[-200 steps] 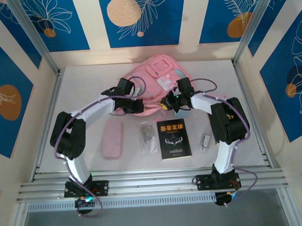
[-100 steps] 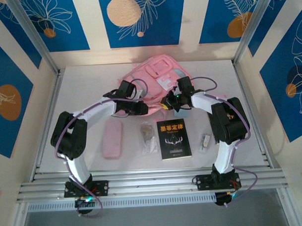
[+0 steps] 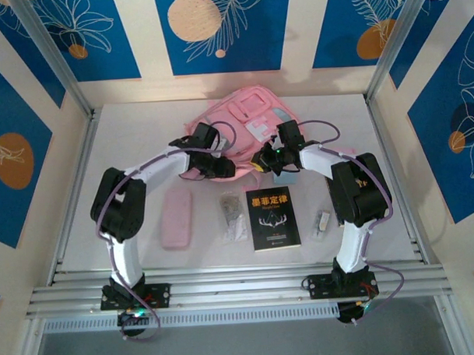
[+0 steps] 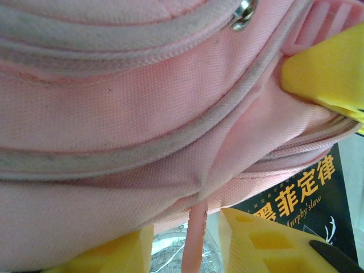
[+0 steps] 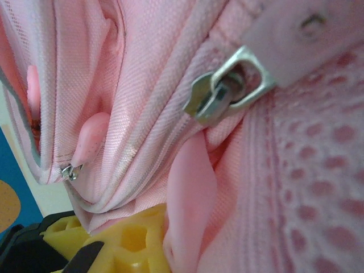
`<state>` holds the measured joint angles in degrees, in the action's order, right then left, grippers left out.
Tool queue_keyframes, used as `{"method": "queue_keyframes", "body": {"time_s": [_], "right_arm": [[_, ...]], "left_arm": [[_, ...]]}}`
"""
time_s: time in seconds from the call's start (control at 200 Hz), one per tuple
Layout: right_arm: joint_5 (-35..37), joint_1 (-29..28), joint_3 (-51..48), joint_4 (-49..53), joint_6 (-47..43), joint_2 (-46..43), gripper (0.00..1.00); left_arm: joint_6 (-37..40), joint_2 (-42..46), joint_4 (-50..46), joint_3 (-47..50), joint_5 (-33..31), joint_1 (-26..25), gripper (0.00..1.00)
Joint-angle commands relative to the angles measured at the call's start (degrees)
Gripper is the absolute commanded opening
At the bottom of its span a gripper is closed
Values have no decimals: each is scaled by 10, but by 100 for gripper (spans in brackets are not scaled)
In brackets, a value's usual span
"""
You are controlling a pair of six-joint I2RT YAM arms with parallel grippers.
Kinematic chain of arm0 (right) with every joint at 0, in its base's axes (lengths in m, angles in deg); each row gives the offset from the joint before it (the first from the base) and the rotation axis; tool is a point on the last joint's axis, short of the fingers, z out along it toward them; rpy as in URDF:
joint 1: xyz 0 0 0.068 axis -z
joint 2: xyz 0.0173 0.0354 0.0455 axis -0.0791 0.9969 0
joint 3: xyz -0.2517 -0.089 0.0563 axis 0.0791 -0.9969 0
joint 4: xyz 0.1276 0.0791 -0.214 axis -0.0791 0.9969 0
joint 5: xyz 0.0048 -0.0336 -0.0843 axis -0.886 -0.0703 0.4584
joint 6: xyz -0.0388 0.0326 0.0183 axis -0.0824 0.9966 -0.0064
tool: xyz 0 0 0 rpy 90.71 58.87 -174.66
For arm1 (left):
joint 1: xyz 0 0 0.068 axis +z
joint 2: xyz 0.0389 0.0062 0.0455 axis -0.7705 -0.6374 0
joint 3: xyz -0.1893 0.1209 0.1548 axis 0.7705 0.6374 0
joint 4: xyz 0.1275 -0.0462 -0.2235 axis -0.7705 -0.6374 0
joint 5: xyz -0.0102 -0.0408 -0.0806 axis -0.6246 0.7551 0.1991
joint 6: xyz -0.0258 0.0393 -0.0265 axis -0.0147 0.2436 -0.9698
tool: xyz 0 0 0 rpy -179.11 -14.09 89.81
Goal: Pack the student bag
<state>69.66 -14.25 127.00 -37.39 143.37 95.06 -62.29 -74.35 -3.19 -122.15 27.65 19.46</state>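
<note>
The student bag (image 3: 247, 123) lies flat on the white table (image 3: 127, 150), front patches facing up, and both arms reach in to its near edge.

The left gripper (image 3: 223, 168) sits at the near-left part of that edge. From its wrist camera the two yellow fingers (image 4: 256, 242) stand parted with the bag's piped seams bulging right above them. A thin pink pull strip (image 4: 196, 236) hangs from the bag down into the gap, and neither finger pinches it, so that hand is open and holding nothing.

The right gripper (image 3: 261, 159) is at the near-middle of the bag's edge, just beside the left one. It is closed, and a smooth pink zip-pull tab comes up from against its yellow finger (image 5: 128, 239), so it looks clamped on the tab. A metal zip slider (image 5: 219, 94) sits on the bag's zip track just above that tab, next to a patch of pink mesh.

Spread out on the near side of the bag, none of them touching it, are:
- a flat pink pencil case (image 3: 177, 218), off the near-left
- a clear packet (image 3: 233, 216), in front of the left gripper
- a black book (image 3: 273, 217) with yellow lettering
- a small white item (image 3: 323, 223), off the near-right — too small to make out
</note>
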Motion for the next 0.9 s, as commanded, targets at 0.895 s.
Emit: {"method": "queue_keyframes", "body": {"time_s": [0.895], "right_arm": [[-10,101,49,33,-103,-12,0]], "left_arm": [[73,49,-97,-16,-10,59,0]]}}
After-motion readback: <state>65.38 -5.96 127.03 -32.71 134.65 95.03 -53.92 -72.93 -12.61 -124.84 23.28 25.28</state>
